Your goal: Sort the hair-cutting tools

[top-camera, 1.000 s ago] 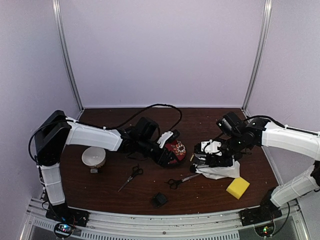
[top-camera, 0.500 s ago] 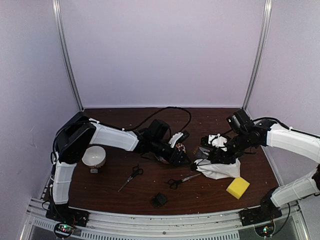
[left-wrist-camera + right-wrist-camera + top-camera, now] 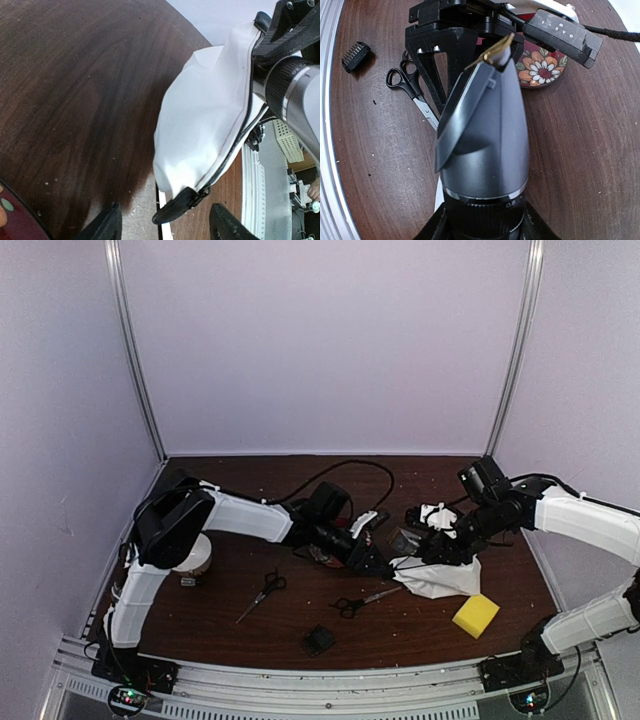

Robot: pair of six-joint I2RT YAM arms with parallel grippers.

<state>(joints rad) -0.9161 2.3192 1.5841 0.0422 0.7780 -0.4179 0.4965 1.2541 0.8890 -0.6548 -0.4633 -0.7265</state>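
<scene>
My right gripper [image 3: 485, 227] is shut on the slim black-and-grey clipper [image 3: 485, 135], held above the white zip pouch [image 3: 440, 578]; in the top view the gripper [image 3: 428, 543] holds the clipper [image 3: 405, 538] with its head toward the left arm. My left gripper [image 3: 162, 222] is open, its jaws either side of the pouch's black zipper tab [image 3: 177, 207]; in the top view it [image 3: 380, 560] is at the pouch's left end. One pair of scissors [image 3: 262, 595] lies front left, another [image 3: 360, 602] front centre. The black attachment block [image 3: 319, 640] sits near the front edge.
The red patterned plate [image 3: 542, 67] is mostly hidden under the left arm. A white bowl [image 3: 192, 552] stands at the left beside that arm. A yellow sponge [image 3: 476, 615] lies front right of the pouch. A black cable [image 3: 340, 468] loops behind the left arm.
My left arm has reached further right, from the plate to the pouch's left end. My right gripper has moved slightly back with the clipper.
</scene>
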